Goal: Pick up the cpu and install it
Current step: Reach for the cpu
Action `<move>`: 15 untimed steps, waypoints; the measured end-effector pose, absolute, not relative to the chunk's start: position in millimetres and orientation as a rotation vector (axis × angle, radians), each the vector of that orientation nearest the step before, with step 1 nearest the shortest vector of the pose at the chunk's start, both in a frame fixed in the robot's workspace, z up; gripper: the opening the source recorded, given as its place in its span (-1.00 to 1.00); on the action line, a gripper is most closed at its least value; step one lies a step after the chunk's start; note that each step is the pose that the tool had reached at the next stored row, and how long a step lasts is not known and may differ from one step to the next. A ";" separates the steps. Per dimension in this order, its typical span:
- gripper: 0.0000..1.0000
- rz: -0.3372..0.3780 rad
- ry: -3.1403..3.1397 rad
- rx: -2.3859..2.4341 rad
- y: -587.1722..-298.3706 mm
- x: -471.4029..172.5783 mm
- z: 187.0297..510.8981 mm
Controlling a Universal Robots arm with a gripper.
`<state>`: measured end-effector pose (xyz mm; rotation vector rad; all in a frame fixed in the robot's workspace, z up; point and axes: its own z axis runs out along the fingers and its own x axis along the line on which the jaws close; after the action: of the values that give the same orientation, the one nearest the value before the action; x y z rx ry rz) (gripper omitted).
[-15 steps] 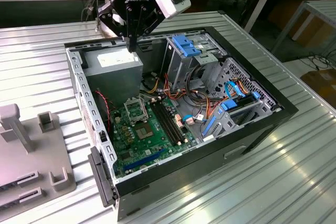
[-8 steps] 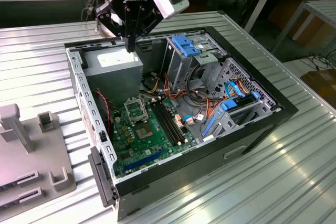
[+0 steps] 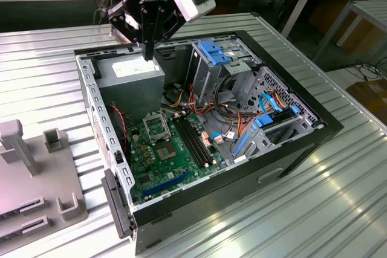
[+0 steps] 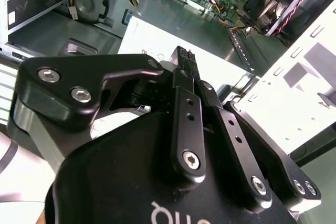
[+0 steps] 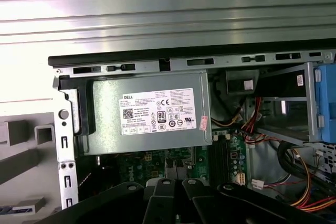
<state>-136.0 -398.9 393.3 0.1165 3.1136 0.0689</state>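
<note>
Approach stage, by judgement. The black two-fingered gripper [image 3: 148, 49] hovers over the grey metal power-supply box [image 3: 130, 70], fingers pressed together, apparently empty. A small silver-grey square, the open cpu [image 3: 166, 151] socket, lies on the green motherboard [image 3: 151, 170] beside its raised metal frame [image 3: 158, 126], well apart from the gripper. A pick needs parted fingers and a square descent.

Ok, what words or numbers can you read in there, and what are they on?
White label on the grey power supply box: "DELL" and "80"; the other rows of print and marks are too small to read reliably.
White letters on the black body of the claw: cut off at the picture's edge, unreadable.
Green motherboard: "DELL"; any other print is too small to read.
</note>
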 end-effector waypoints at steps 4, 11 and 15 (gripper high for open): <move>-0.79 0.069 3.114 0.116 -398.8 -137.7 393.3; -0.79 0.069 3.114 0.117 -398.8 -140.8 393.3; -0.79 0.069 3.114 0.117 -398.8 -142.4 393.3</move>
<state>-142.4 -398.8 393.3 0.1166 3.1137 0.0688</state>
